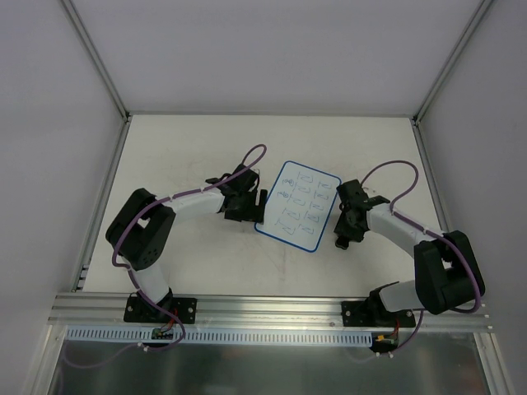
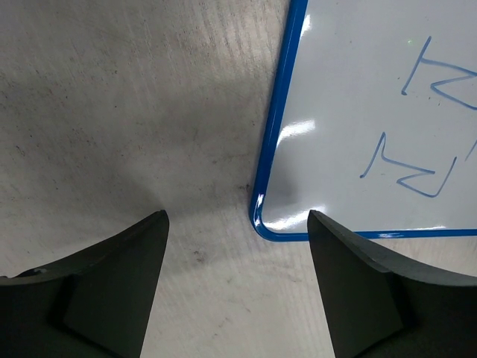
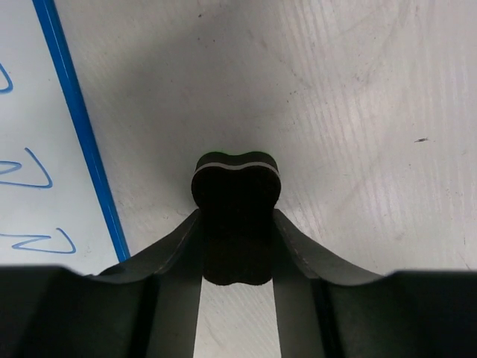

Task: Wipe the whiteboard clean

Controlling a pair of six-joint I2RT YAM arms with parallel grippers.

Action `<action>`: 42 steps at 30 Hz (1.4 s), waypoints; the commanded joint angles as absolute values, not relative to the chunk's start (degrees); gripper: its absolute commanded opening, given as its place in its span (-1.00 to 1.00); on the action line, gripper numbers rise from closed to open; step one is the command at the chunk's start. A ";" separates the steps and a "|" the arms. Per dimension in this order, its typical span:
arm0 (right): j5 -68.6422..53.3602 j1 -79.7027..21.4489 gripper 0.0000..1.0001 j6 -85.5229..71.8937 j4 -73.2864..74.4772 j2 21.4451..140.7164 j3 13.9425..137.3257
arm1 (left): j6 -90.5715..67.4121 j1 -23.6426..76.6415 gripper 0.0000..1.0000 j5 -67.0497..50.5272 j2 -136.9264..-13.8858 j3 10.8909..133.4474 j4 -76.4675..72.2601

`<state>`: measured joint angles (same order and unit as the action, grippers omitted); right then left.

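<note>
**Pale table, marked board between two arms**

White walls with aluminium posts close in a scuffed, off-white table point(image 1: 206, 156), and both arms reach inward over it from the near edge.

Flat on the table near the middle, between the two arms, lies the whiteboard point(image 1: 298, 206). It is turned slightly, so that its long sides run at a slant. It is a white rectangle with a thin blue rim and rounded corners. Its face still carries blue handwritten marks, set in about three columns and four rows in the overhead view. Up close they read as angular, zigzag strokes. Bright glare streaks sit on the glossy face by one corner.

At the board's left edge, the left pincer point(image 2: 237, 216) stands spread wide with nothing between its dark fingers. A rounded corner of the board shows in the gap. Whether a finger touches the rim cannot be told.

Just beside the board's right edge, the right pincer point(image 3: 237, 216) is clamped on a small dark eraser block point(image 3: 237, 186) with a thin pale line across its top. The block is over bare table, clear of the blue rim.
</note>
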<state>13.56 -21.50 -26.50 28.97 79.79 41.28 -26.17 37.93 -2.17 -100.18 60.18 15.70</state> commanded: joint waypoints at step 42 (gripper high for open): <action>10.27 -43.24 -0.99 -13.45 25.83 105.29 66.88 | -29.44 40.43 -1.00 2.72 -109.77 61.79 20.12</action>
<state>8.78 -42.83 -12.49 24.67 103.48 66.32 -27.92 39.77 1.43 -105.01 63.90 13.78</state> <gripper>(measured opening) 0.337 0.058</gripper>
